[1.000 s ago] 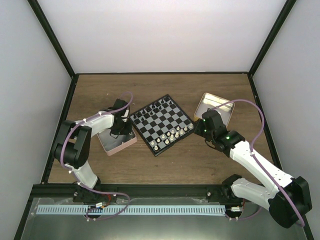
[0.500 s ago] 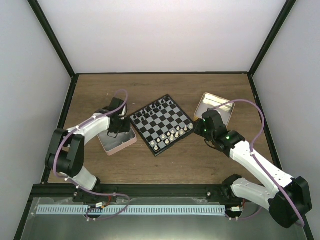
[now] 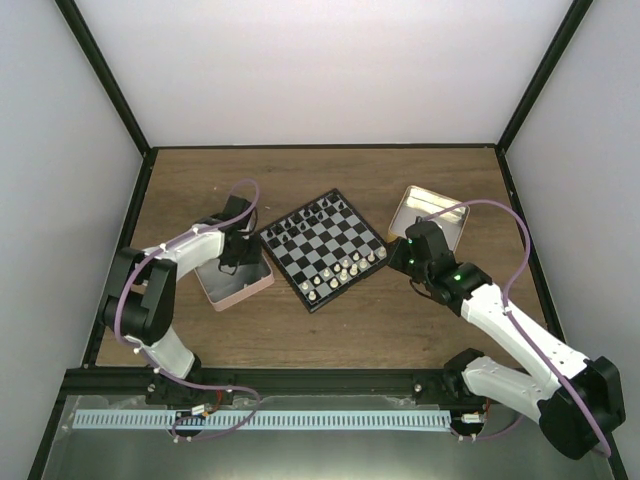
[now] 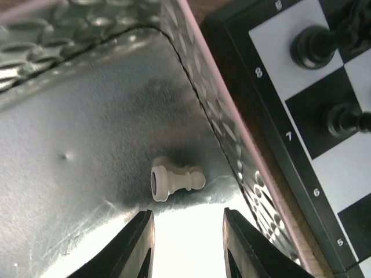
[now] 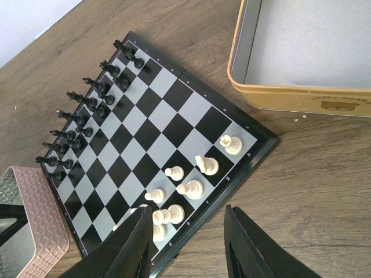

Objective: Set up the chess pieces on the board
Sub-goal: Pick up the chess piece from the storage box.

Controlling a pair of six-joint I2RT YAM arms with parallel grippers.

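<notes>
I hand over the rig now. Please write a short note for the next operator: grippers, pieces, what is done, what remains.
Left gripper: open, empty, inside the pink tin, just short of a white pawn lying on its side.
Right gripper: open, empty, near the board's right corner.
Done: black pieces stand in two rows; several white pieces stand on the opposite side.
To do: bring the pawn to the board; the gold tin shows no pieces.

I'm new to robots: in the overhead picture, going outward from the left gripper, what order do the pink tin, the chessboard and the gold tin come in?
1. The pink tin, at the left: the left gripper reaches into it.
2. The board, mid-table, just right of that tin.
3. The gold tin, far right, beyond the board.
</notes>
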